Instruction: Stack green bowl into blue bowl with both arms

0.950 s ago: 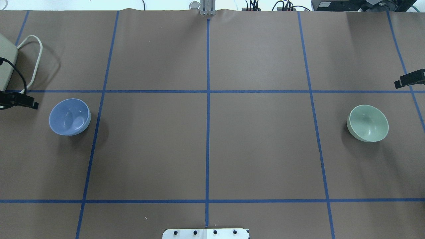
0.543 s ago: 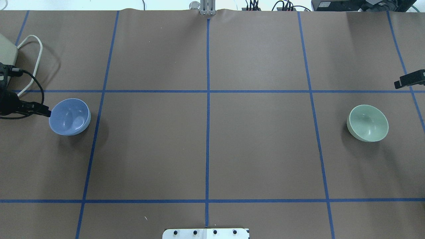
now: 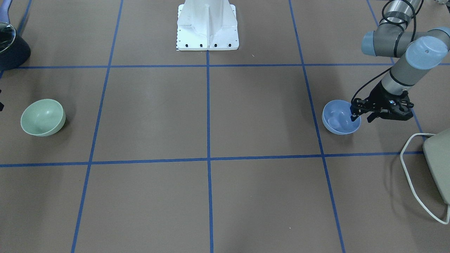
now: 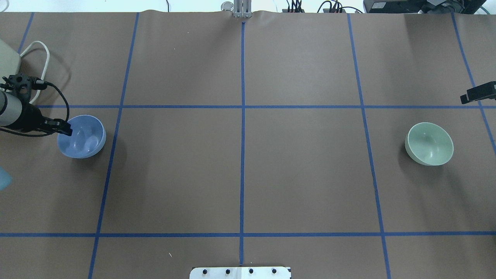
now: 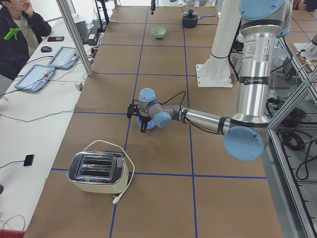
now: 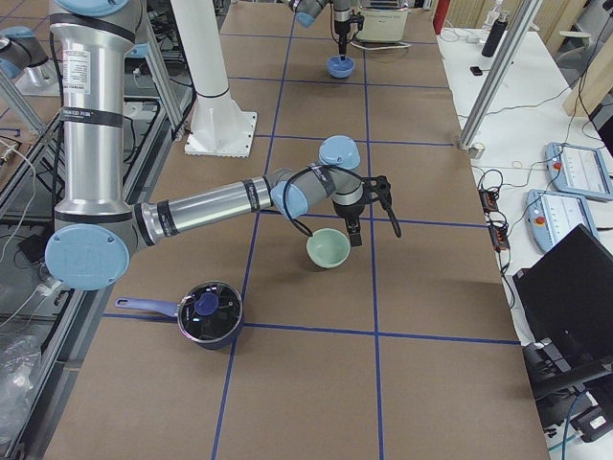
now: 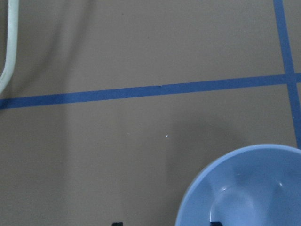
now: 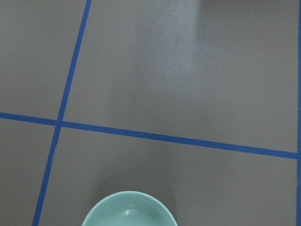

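Observation:
The blue bowl (image 4: 83, 137) stands upright at the table's left; it also shows in the front view (image 3: 337, 117) and the left wrist view (image 7: 244, 188). My left gripper (image 3: 361, 118) is open and straddles the bowl's outer rim, one finger inside and one outside; in the overhead view it (image 4: 62, 128) is at the bowl's left edge. The green bowl (image 4: 429, 143) stands upright at the far right, also in the right wrist view (image 8: 129, 209). My right gripper (image 4: 478, 93) shows only partly at the right edge, beyond the green bowl; it is open.
A toaster (image 5: 96, 172) with a white cable (image 4: 42, 62) sits at the back left, close to the left arm. A dark pot with a lid (image 6: 209, 311) stands near the right arm. The white stand (image 3: 207, 24) is at the robot's base.
My left gripper has moved in from the table's left edge to the blue bowl's rim. The right gripper and both bowls have not moved.

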`<state>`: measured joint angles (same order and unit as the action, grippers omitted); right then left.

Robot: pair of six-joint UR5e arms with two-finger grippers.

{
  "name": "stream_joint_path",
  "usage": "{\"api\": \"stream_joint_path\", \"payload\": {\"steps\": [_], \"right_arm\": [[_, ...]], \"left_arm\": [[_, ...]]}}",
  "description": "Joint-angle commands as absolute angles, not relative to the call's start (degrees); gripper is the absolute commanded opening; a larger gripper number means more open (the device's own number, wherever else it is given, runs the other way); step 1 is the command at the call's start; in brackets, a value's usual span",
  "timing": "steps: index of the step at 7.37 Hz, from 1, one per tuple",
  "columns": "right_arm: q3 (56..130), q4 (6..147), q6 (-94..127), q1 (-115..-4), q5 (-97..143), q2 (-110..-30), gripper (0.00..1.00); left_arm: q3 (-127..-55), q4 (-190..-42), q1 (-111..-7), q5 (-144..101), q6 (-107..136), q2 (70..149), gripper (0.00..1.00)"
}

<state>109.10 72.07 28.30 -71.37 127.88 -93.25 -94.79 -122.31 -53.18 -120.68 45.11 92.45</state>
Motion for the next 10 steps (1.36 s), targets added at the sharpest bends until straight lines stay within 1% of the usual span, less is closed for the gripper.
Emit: {"api": "stream_joint_path", "payload": {"steps": [1,3,4,5,6,7,8,9,10], "right_arm": [[109.2,72.1,28.3,-71.4,127.9,-93.3,1.00],[109.2,72.1,28.3,-71.4,128.0,-93.3,1.00],[109.2,72.1,28.3,-71.4,128.0,-93.3,1.00],[109.2,72.1,28.3,-71.4,128.0,-93.3,1.00],[109.2,72.1,28.3,-71.4,128.1,-93.3,1.00],[109.2,71.7,28.3,-71.4,128.1,-93.3,1.00],[109.2,71.7,28.3,-71.4,128.1,-93.3,1.00],[109.1,71.7,28.3,-71.4,128.1,-93.3,1.00],[109.1,71.7,28.3,-71.4,128.1,-93.3,1.00]], "left_arm": [[-94.7,-122.3,-52.8,-120.7,44.8,92.7,0.00],[-96.2,-122.3,-53.1,-120.9,44.3,92.7,0.00],[-98.7,-121.5,-53.0,-121.5,44.6,92.7,0.00],[-102.1,-116.9,-53.0,-121.5,45.2,93.5,0.00],[-106.1,-107.5,-53.0,-121.2,45.4,97.6,0.00],[-107.5,-99.0,-52.9,-120.9,49.9,104.4,0.00],[-107.1,-93.4,-50.0,-120.6,56.6,112.2,0.00],[-106.4,-89.2,-43.3,-118.2,62.4,118.2,0.00],[-103.4,-88.2,-39.3,-113.9,67.4,123.8,0.00]]}}
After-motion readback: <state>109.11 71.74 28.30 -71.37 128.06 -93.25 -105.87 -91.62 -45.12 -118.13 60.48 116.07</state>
